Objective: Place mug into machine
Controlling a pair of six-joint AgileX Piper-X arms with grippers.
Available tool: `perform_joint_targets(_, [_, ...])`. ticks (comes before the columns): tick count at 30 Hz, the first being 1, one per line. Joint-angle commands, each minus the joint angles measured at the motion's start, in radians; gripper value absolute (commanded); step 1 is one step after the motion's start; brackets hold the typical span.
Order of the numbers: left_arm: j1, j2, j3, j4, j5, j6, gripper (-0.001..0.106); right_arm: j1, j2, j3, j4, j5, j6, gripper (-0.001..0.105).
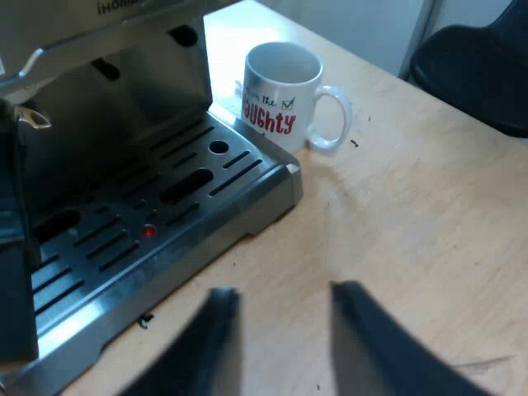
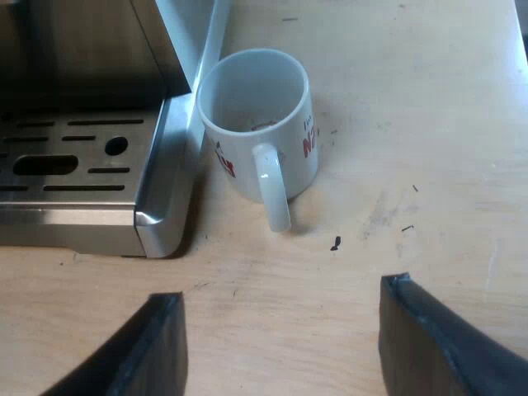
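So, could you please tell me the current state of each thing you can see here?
Mug: upright, empty, standing on the table, ungripped.
Drip tray: mug beside it, not yet on it.
Left gripper: open, holding nothing.
Right gripper: open, holding nothing, facing the mug's handle.

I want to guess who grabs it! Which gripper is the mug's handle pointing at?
The right gripper: the mug has its handle pointing straight toward it. Seen from the left gripper, the handle sticks out sideways, away from the machine.
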Motion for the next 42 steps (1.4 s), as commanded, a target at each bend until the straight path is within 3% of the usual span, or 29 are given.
perform_joint_targets(1, [-0.005, 0.012, -0.009, -0.04, 0.012, 0.018, 0.063, 0.0, 0.017, 0.006, -0.042, -0.024, -0.007, 0.054])
perform_joint_targets(3, [-0.005, 0.023, -0.009, -0.057, 0.012, 0.026, 0.075, 0.0, 0.035, 0.021, -0.08, -0.035, -0.007, 0.054])
perform_joint_targets(4, [-0.005, 0.025, -0.009, -0.06, 0.012, 0.026, 0.077, 0.0, 0.04, 0.026, -0.09, -0.035, -0.007, 0.054])
perform_joint_targets(12, [-0.005, 0.078, -0.009, -0.108, 0.012, 0.026, 0.077, 0.0, 0.084, 0.134, -0.238, -0.033, -0.009, 0.054])
perform_joint_targets(20, [-0.005, 0.14, -0.009, -0.206, 0.012, 0.026, 0.077, 0.055, 0.084, 0.3, -0.472, -0.029, -0.009, 0.054])
perform_joint_targets(25, [-0.005, 0.179, -0.009, -0.215, 0.012, 0.026, 0.077, 0.217, 0.089, 0.41, -0.667, 0.101, 0.003, 0.054])
perform_joint_targets(30, [-0.005, 0.198, -0.009, -0.212, 0.012, 0.026, 0.077, 0.358, 0.155, 0.531, -0.954, 0.277, 0.098, 0.054])
perform_joint_targets(35, [-0.005, 0.198, -0.009, -0.212, 0.012, 0.026, 0.077, 0.374, 0.28, 0.554, -1.078, 0.311, 0.106, 0.054])
perform_joint_targets(39, [-0.005, 0.198, -0.009, -0.212, 0.012, 0.026, 0.077, 0.37, 0.411, 0.554, -1.23, 0.39, 0.171, 0.054])
perform_joint_targets(42, [-0.005, 0.198, -0.009, -0.212, 0.012, 0.026, 0.077, 0.37, 0.504, 0.554, -1.315, 0.371, 0.173, 0.054])
